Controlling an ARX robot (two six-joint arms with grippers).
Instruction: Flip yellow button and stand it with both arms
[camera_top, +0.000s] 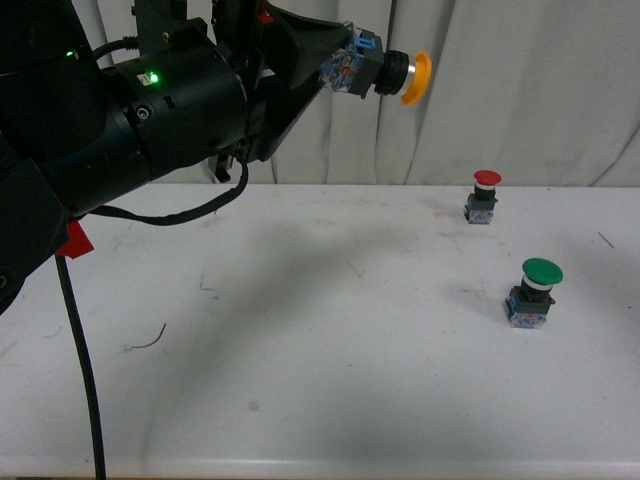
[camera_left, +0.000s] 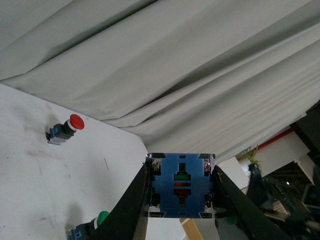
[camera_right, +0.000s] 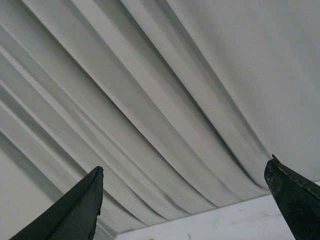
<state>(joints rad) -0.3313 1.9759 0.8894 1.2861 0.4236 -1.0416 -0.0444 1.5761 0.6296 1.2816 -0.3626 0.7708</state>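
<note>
My left gripper (camera_top: 345, 68) is shut on the yellow button (camera_top: 400, 74) and holds it high above the table, lying sideways with its yellow cap pointing right. In the left wrist view the button's blue base (camera_left: 181, 185) fills the space between the black fingers (camera_left: 131, 205); the cap is hidden behind it. My right gripper (camera_right: 185, 200) is open and empty, its two black fingertips (camera_right: 82, 205) wide apart, facing the grey curtain above the table's far edge. The right arm is out of the front view.
A red-capped button (camera_top: 484, 195) stands at the back right of the white table (camera_top: 300, 350). A larger green-capped button (camera_top: 535, 292) stands nearer, on the right. Both also show in the left wrist view: red (camera_left: 66, 129), green (camera_left: 90, 227). A grey curtain (camera_top: 520, 90) hangs behind.
</note>
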